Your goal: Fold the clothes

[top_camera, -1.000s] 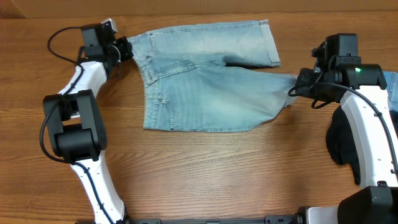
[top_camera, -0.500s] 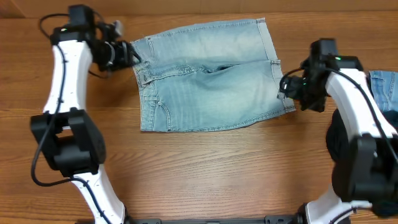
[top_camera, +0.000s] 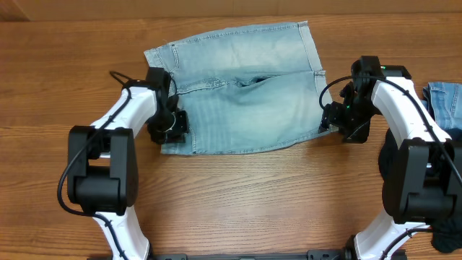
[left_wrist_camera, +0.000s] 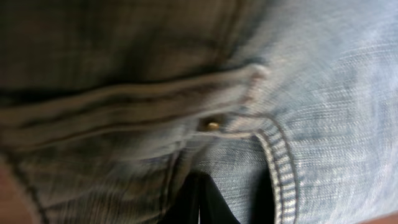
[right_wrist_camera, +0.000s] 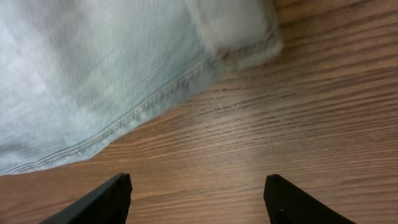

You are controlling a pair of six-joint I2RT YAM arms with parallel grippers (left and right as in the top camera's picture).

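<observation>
The clothes on the table are pale blue denim jeans (top_camera: 242,94), lying flat and spread open, waistband to the left and leg hems to the right. My left gripper (top_camera: 172,127) rests at the jeans' lower left edge. In the left wrist view its black fingers (left_wrist_camera: 199,199) are shut together against the denim (left_wrist_camera: 323,93), beside a stitched seam and a rivet, with no fabric seen between them. My right gripper (top_camera: 333,119) hovers at the right hems. It stands open (right_wrist_camera: 198,182) over bare wood, the jeans' hem (right_wrist_camera: 93,81) just ahead of it.
A second blue denim piece (top_camera: 446,101) lies at the right table edge. Black fabric (top_camera: 393,162) sits under the right arm. The wooden table (top_camera: 238,202) stretches in front of the jeans.
The left arm let go of the waistband corner and swung down to the jeans' lower left edge, then shut. The right gripper released the leg hem, and the jeans now lie flat.
</observation>
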